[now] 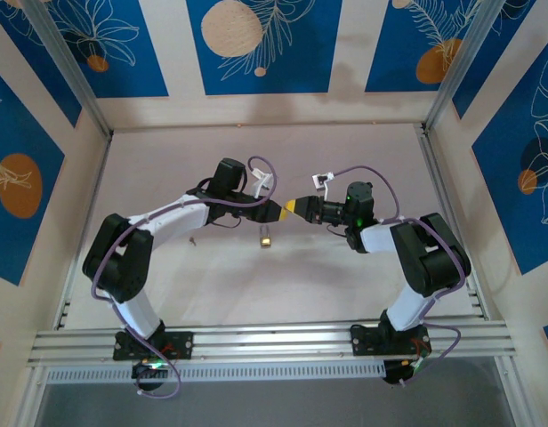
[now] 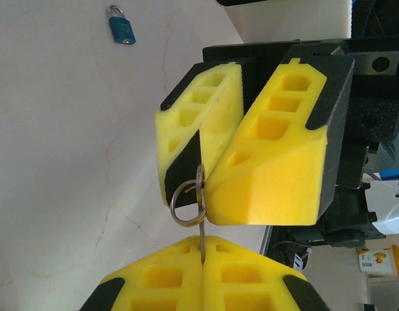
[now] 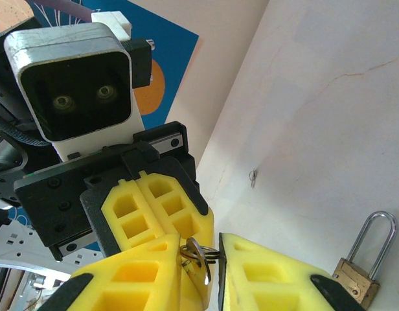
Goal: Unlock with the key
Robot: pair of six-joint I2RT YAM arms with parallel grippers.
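The key (image 2: 202,228) hangs edge-on in mid-air between both grippers, with a silver ring (image 2: 185,206) through its head. My left gripper (image 2: 203,245) is shut on the key's blade. My right gripper (image 2: 203,188) faces it tip to tip. Its jaws are narrow around the key's head (image 3: 203,262) and ring, but have not yet closed on them. From above, the left gripper (image 1: 278,212) and right gripper (image 1: 297,207) meet over the middle of the table. The small padlock (image 1: 267,238) lies on the table just below them. It looks brass in the right wrist view (image 3: 364,275); the blue one in the left wrist view (image 2: 122,29) is another padlock.
A pale table (image 1: 345,285) is walled by blue-and-cream panels on three sides. An aluminium rail (image 1: 274,342) at the near edge carries both arm bases. A tiny dark scrap (image 1: 192,239) lies left of the brass padlock. Purple cables loop above both wrists.
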